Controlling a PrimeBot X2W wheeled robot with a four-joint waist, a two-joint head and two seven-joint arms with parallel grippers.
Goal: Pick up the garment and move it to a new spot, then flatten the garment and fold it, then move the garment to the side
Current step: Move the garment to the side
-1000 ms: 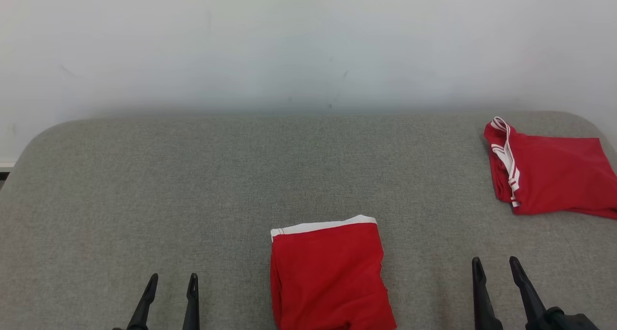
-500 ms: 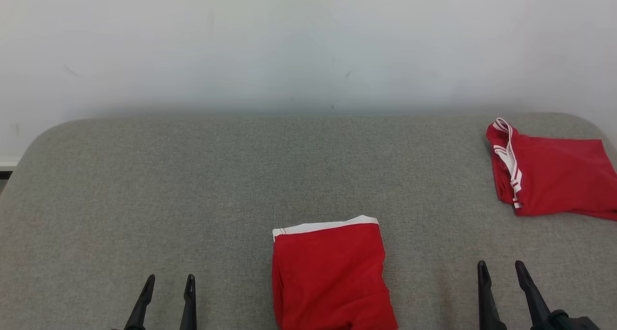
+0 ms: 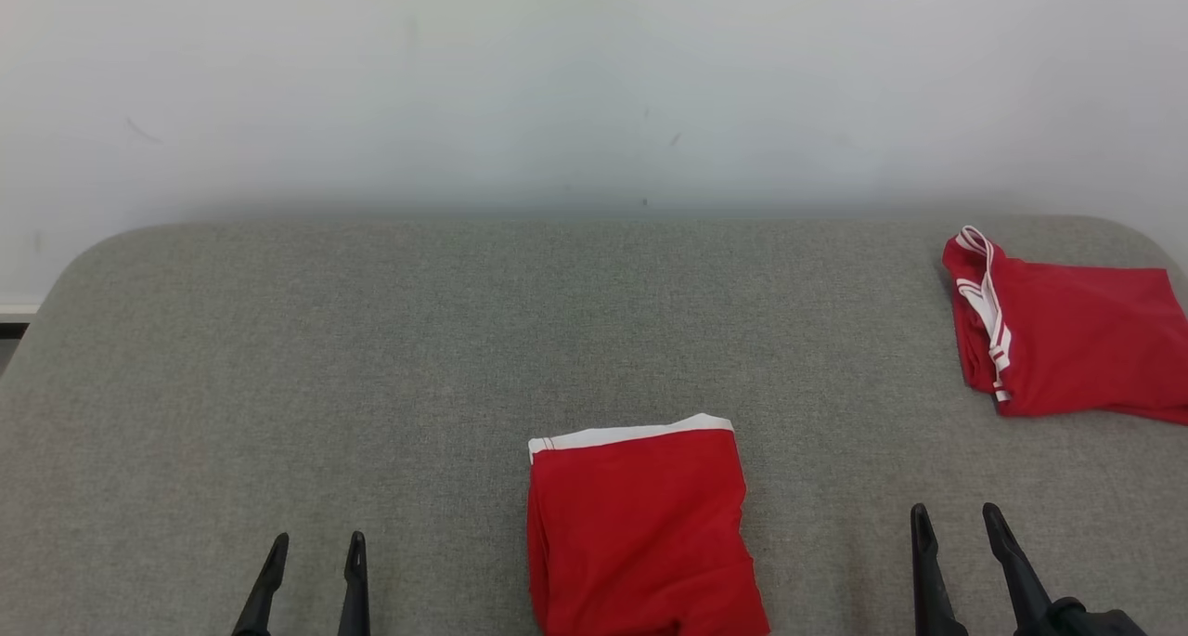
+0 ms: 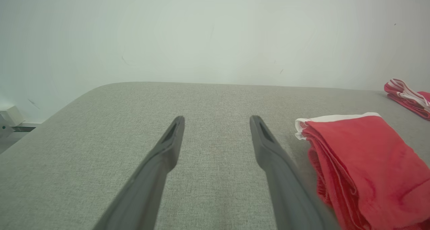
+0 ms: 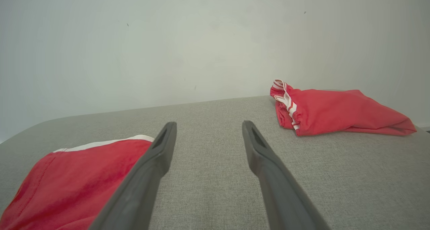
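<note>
Both of my end effectors hang open and empty above the grey surface [image 3: 371,339], the left end effector [image 3: 316,543] at 7 o'clock and the right end effector [image 3: 955,515] at 5 o'clock, each with its 2 fingers spread wide and pointing toward the wall [image 3: 557,79] at 12 o'clock. Between them, at 6 o'clock and close to my edge, lies the folded garment [image 3: 640,525], red, squared into a neat rectangle with its white band [image 3: 631,434] turned toward 12 o'clock. I judge it sits there because that central spot is where both arms reach it equally, which suits flattening and folding. Neither end effector touches it; each is well apart from its sides, so nothing drags the layers out of shape. A bunched garment [image 3: 1077,348], also red with white trim, rests at 2 o'clock near the far corner, out of the working area. Since the cloth at 6 o'clock looks folded already, I judge the remaining step is to carry it aside. The stacked layers could slip apart if I pinch only the top one.
</note>
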